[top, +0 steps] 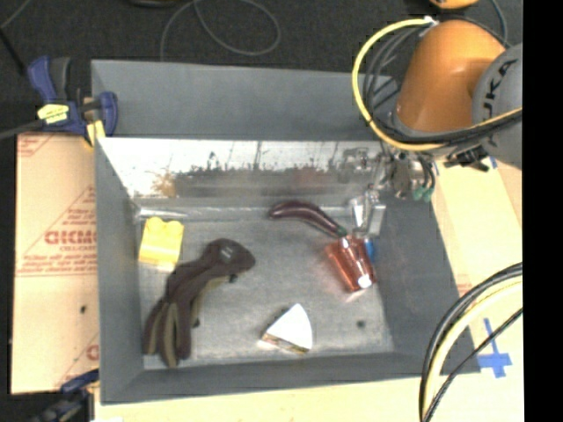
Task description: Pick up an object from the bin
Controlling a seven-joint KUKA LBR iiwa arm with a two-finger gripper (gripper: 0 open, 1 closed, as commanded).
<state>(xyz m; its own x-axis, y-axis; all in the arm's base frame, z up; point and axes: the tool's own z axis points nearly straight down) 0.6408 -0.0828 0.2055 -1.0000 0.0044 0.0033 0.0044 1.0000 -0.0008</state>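
My gripper (367, 222) hangs low in the bin's right part, close to the back wall. Directly below it, touching or nearly so, lies a red see-through tube-shaped thing (351, 266) with a white end and a small blue part at its upper end. A dark maroon curved thing (303, 214) lies just left of the gripper on the bin floor, its right tip reaching toward the red tube's top. Whether the gripper has hold of the red tube I cannot tell.
A white wedge-shaped piece (292, 328) lies near the front middle. A dark brown glove-like thing (192, 293) stretches across the left half, with a yellow block (161, 241) behind it. The arm with its orange cover and cables stands above the bin's right rear corner.
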